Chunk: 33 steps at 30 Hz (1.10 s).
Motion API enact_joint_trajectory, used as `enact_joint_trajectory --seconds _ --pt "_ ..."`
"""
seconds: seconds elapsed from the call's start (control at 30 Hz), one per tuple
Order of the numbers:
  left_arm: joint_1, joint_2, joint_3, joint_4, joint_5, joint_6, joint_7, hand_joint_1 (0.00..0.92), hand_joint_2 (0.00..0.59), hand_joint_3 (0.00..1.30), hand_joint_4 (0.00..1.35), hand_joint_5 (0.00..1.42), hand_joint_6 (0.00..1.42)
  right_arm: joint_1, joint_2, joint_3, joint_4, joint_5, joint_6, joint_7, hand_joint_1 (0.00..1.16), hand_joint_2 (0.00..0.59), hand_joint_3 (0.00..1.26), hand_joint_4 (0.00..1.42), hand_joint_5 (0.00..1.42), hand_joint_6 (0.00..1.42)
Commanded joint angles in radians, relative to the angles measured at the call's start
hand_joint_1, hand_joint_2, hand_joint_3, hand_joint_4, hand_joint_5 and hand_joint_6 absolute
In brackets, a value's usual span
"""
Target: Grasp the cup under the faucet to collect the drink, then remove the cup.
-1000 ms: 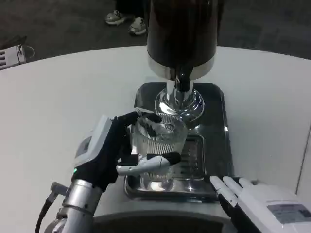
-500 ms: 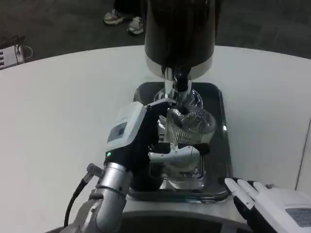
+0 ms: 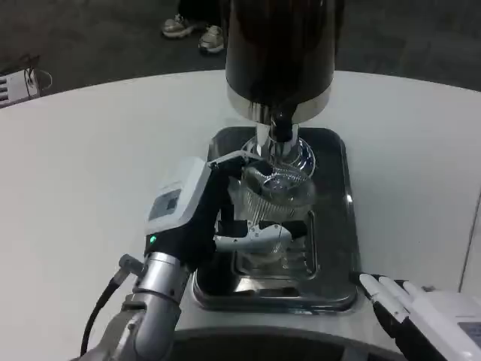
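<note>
White surface (image 3: pixel 90 165) curves across the view, with dark floor beyond it and a pair of shoes (image 3: pixel 194 31) at the top edge. On the surface sits a shiny metal tray (image 3: pixel 337 226), and from it rises the dispenser (image 3: pixel 279 53), a dark drum on a chrome foot, with its faucet (image 3: pixel 281 132) pointing down.

Left hand (image 3: pixel 207 222) reaches in over the near-left part of the tray and grips the cup (image 3: pixel 274 207). Its fingers are closed around the ribbed, clear wall: a white finger (image 3: pixel 252 239) wraps across the near side of the cup, and dark fingers curl behind it on the far-left side. The cup is just ahead and to the right of the palm, tilted a little, its rim right under the faucet. Whether its base touches the tray grate I cannot tell.

Right hand (image 3: pixel 421 312) lies at the lower right, near the tray's near-right corner, well apart from the cup. Its fingers (image 3: pixel 383 289) stretch out flat and side by side, holding nothing.
</note>
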Motion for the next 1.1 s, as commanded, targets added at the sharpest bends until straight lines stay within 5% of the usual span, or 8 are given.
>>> enact_joint_trajectory --seconds 0.03,0.17,0.23,0.67,1.1 --pt "0.017 0.033 0.006 -0.021 -0.016 0.03 -0.017 0.283 0.032 0.66 0.57 0.91 1.15 -0.011 0.001 0.005 -0.014 0.014 0.023 0.018 0.47 0.498 0.0 0.0 0.0 0.0" --pt "0.002 0.049 -0.009 -0.025 -0.027 0.068 -0.095 0.188 0.017 0.42 0.24 0.44 0.54 -0.022 -0.004 0.009 -0.014 0.028 0.044 0.021 0.47 0.498 0.0 0.0 0.0 0.0" --pt "-0.008 0.052 -0.017 -0.03 -0.03 0.087 -0.132 0.168 0.014 0.36 0.18 0.34 0.44 -0.025 -0.008 0.009 -0.014 0.033 0.052 0.023 0.47 0.498 0.0 0.0 0.0 0.0" --pt "-0.045 0.045 -0.039 -0.077 -0.045 0.107 -0.256 0.128 0.018 0.22 0.0 0.09 0.21 -0.013 -0.025 0.015 -0.014 0.054 0.079 0.019 0.47 0.503 0.0 0.0 0.0 0.0" --pt "0.049 0.084 -0.011 -0.26 -0.095 0.096 -0.301 0.122 0.017 0.2 0.0 0.09 0.18 -0.017 -0.038 0.035 -0.014 0.052 0.125 0.023 0.48 0.506 0.0 0.0 0.0 0.0"
